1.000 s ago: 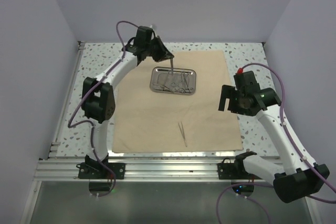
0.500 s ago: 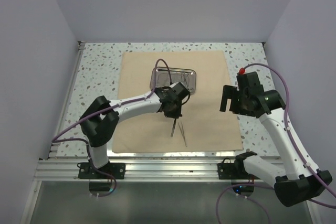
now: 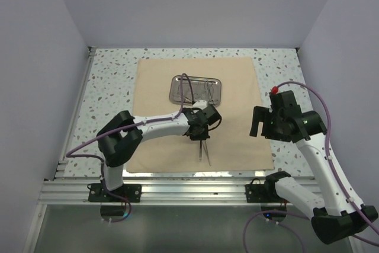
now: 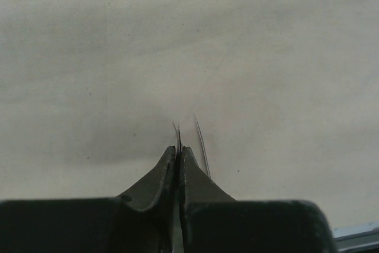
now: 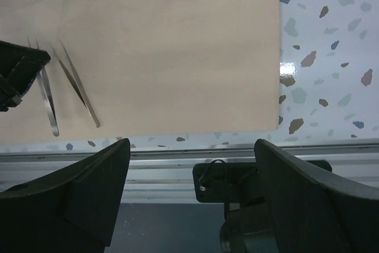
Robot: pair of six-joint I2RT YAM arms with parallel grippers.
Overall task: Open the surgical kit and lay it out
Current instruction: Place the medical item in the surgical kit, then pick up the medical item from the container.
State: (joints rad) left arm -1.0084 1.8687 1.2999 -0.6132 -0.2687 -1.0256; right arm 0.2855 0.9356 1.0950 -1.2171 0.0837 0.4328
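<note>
The beige cloth [image 3: 172, 140] lies spread flat on the table. The steel tray [image 3: 196, 90] sits on its far middle with several slim instruments in it. My left gripper [image 3: 201, 134] is low over the near middle of the cloth, shut on slim steel tweezers [image 4: 177, 131] whose tips stick out past the fingers. A second pair of tweezers [image 4: 202, 145] lies on the cloth just to the right of them. Both pairs show in the right wrist view, the held pair [image 5: 46, 96] and the lying pair [image 5: 80, 90]. My right gripper [image 3: 257, 122] hangs open and empty above the cloth's right edge.
Speckled table top [image 3: 112, 81] surrounds the cloth. An aluminium rail [image 5: 177, 158] runs along the near edge with the arm bases on it. Grey walls close in the left, right and back.
My left gripper carried the tweezers from the tray to the near middle of the cloth and has lowered them beside the pair lying there. The right arm drifted slightly nearer.
</note>
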